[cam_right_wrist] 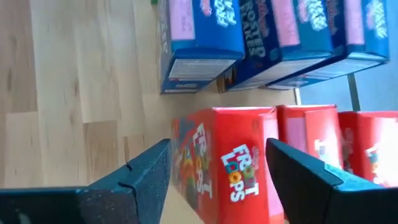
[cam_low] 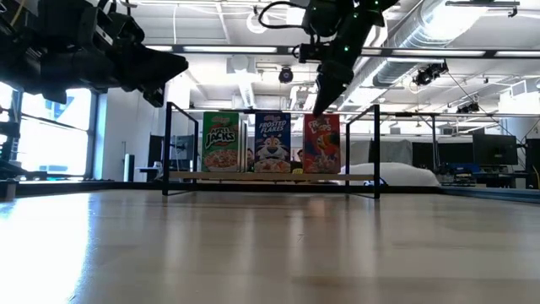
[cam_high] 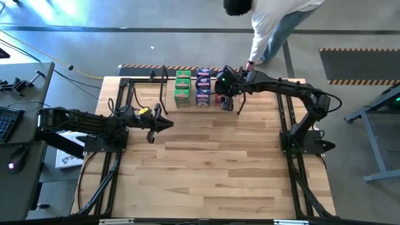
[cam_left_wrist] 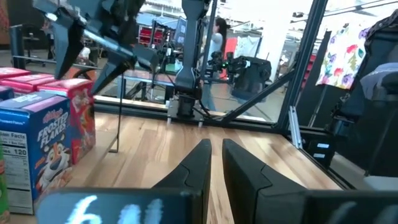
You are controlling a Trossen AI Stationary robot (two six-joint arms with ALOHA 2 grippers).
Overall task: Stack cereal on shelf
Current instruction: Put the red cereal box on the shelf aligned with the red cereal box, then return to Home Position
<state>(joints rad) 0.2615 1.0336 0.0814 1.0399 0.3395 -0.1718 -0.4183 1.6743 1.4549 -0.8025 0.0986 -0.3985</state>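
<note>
The shelf (cam_low: pixel 270 176), a light-wood board with black hoop frames, stands at the table's far edge. On it the cereal stands upright in three rows: green boxes (cam_high: pixel 182 87), blue boxes (cam_high: pixel 203 87) and red boxes (cam_right_wrist: pixel 311 137). My right gripper (cam_right_wrist: pixel 217 152) hangs open just over the nearest red box (cam_right_wrist: pixel 224 162), slanting down, one finger on either side of its top; no touch shows. My left gripper (cam_high: pixel 165 123) waits slightly open and level at the table's left, clear of the shelf.
A person (cam_high: pixel 275 25) stands beyond the far edge, one hand (cam_high: pixel 250 62) close to my right arm and the shelf's right end. The wooden tabletop (cam_high: pixel 212 162) lies bare in front of the shelf. Black frame rails (cam_high: pixel 294 156) run along both sides.
</note>
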